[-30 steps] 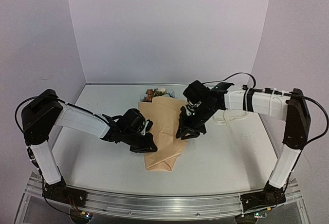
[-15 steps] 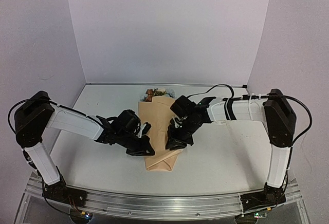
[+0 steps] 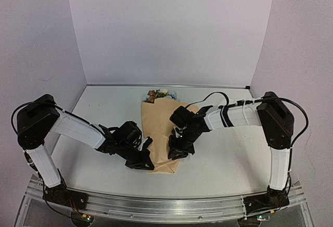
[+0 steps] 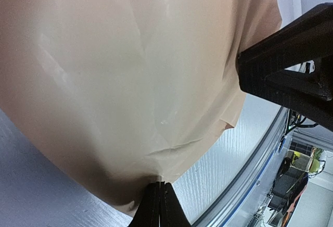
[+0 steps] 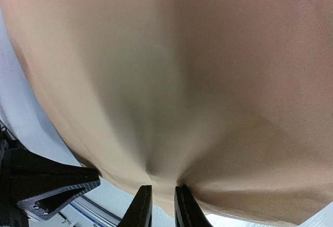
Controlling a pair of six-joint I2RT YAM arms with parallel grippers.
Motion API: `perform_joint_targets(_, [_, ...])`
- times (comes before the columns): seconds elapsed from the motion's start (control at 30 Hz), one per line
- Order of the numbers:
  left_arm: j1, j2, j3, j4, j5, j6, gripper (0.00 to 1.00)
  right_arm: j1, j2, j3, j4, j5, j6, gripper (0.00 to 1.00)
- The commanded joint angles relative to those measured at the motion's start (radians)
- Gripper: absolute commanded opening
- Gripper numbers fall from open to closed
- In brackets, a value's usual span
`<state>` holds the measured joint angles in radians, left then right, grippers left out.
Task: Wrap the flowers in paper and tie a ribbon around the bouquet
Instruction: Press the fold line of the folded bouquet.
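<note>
The bouquet lies lengthwise on the table as a slim cone of tan paper (image 3: 158, 125). Flowers (image 3: 158, 95) poke out of its far, wide end. My left gripper (image 3: 147, 162) sits at the cone's near left edge, its jaws pressed together on the paper's rim (image 4: 159, 184). My right gripper (image 3: 175, 153) is at the near right edge. Its jaws stand a narrow slit apart with a puckered fold of paper (image 5: 182, 71) pinched between them (image 5: 163, 188). The paper (image 4: 130, 71) fills both wrist views. The ribbon is hidden from view.
The white table (image 3: 93, 112) is bounded by lilac walls at the back and sides. An aluminium rail (image 3: 156, 206) runs along the near edge, also seen past the paper (image 4: 260, 159). A black cable (image 3: 218, 95) loops above my right forearm.
My right arm has swung left and nearer, carrying the paper's right side over the stems. My left gripper has slid nearer along the left edge. The cone looks narrower.
</note>
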<state>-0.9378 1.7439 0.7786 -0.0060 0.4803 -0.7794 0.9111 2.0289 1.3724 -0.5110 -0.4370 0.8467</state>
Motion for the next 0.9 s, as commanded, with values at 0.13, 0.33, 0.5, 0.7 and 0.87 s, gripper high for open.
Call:
perform_joint_targets(0.13, [-0.011, 0.002, -0.052, 0.070, 0.017, -0.053, 0.02, 0.040, -0.007, 0.031, -0.006, 0.029, 0.003, 0.16])
perform_joint_targets(0.33, [-0.011, -0.043, -0.057, 0.076, 0.008, -0.058, 0.02, 0.058, 0.028, 0.032, 0.002, 0.053, 0.015, 0.16])
perform_joint_targets(0.5, [-0.009, -0.126, -0.026, 0.039, -0.019, -0.050, 0.04, 0.057, 0.050, 0.016, 0.002, 0.076, 0.021, 0.15])
perform_joint_targets(0.7, [0.008, -0.114, 0.009, 0.026, -0.050, -0.031, 0.04, 0.058, 0.049, -0.014, 0.002, 0.100, 0.046, 0.13])
perform_joint_targets(0.87, [0.019, -0.045, 0.011, 0.057, -0.034, -0.030, 0.04, 0.057, 0.036, -0.022, 0.000, 0.106, 0.057, 0.13])
